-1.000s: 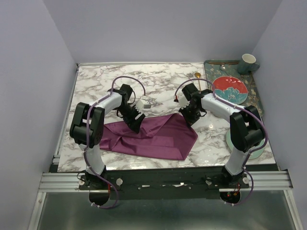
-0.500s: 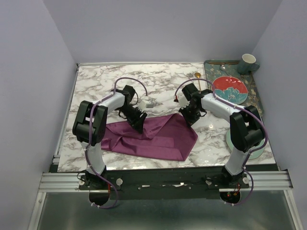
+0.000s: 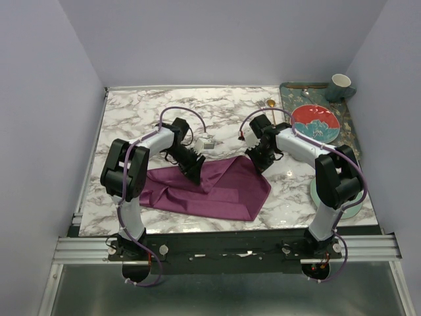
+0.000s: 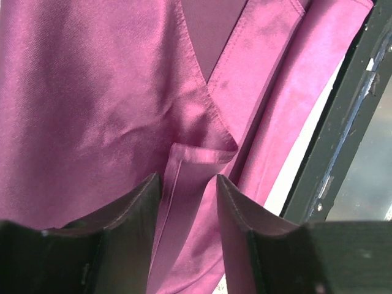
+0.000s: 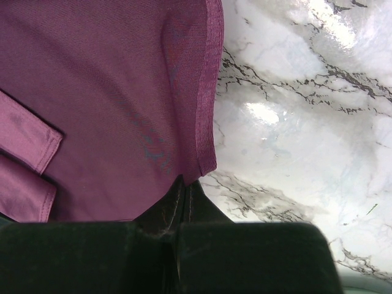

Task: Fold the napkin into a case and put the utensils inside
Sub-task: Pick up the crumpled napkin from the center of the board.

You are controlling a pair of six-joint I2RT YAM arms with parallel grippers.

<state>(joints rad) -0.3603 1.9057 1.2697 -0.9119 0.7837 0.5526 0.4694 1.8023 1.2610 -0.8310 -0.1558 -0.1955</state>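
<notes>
The napkin (image 3: 217, 194) lay flat near the front edge of the table (image 3: 131, 118), one of its folded edges running lengthwise between the parted jaws of the left gripper (image 4: 187, 180), while farther right the right gripper (image 5: 185, 184) sat pinched shut on its far corner.

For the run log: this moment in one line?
left gripper: jaws open astride napkin fold | right gripper: jaws shut on napkin corner

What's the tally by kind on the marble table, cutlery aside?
Shiny plum-purple satin napkin: 1
Red patterned round plate, pale green round plate: 2
Dark teal rectangular tray: 1
Pale ceramic mug: 1
Total: 5
</notes>
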